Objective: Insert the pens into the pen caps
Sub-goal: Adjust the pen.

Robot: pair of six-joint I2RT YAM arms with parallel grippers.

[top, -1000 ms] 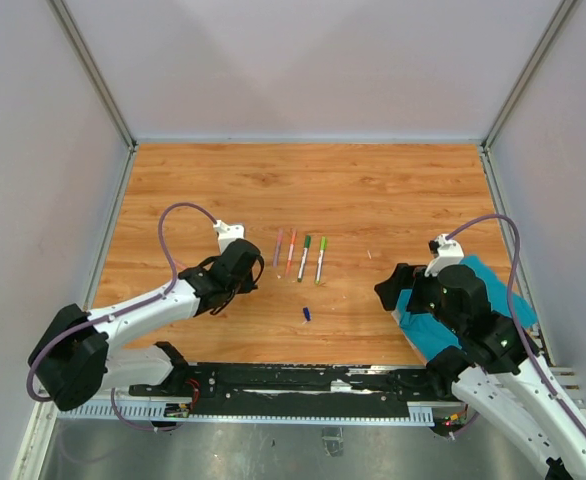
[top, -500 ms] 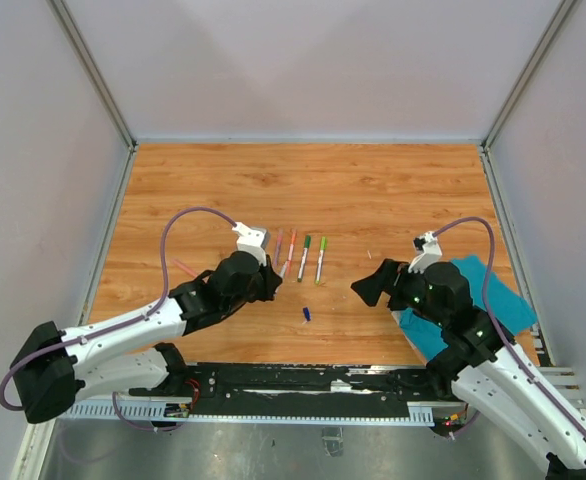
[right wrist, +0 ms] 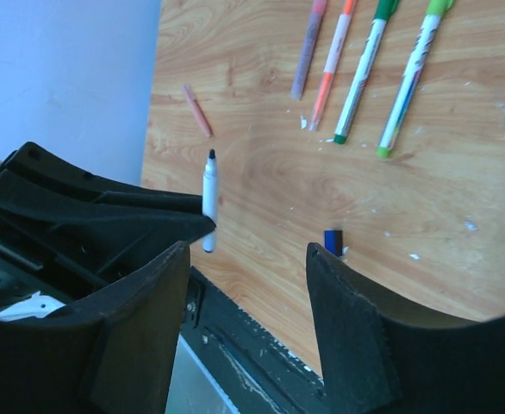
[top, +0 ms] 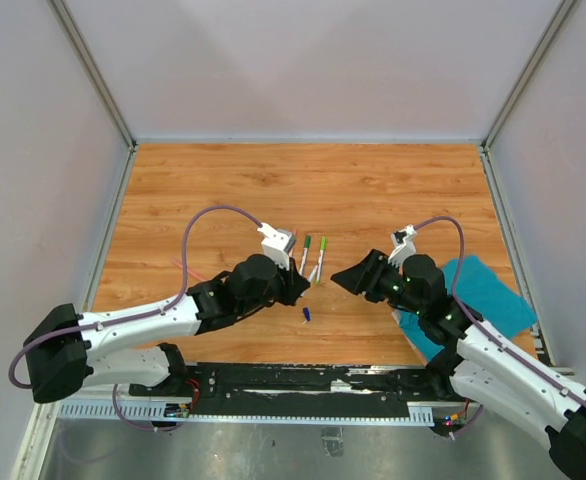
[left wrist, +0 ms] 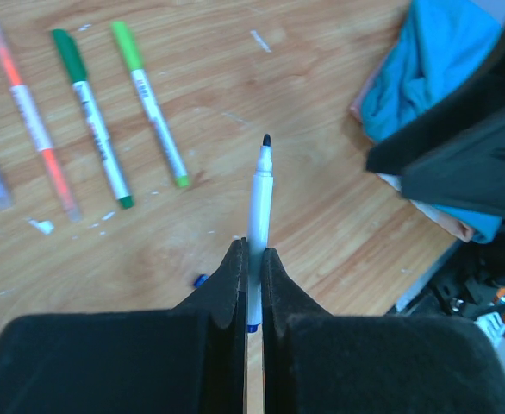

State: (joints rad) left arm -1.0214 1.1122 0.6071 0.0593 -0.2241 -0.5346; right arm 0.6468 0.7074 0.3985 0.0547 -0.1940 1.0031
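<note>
Here: left end effector [left wrist: 249, 252] pinches pen [left wrist: 259, 194]; right end effector [right wrist: 248, 248] agape.

The left end effector [top: 295, 290], clamped on a slim white-barrelled pen with a dark tip [left wrist: 259, 194], has swung from the left of the wooden worktop [top: 223, 190] to its middle. The right end effector [top: 341, 277] has left the teal cloth [top: 483, 290] and moved left to face it, jaws narrowing.

One pen [left wrist: 259, 185] juts forward from the left gripper [left wrist: 251, 259]; the other pens [left wrist: 96, 129] lie ahead-left. A cap [right wrist: 333, 241] lies just beneath it.
</note>
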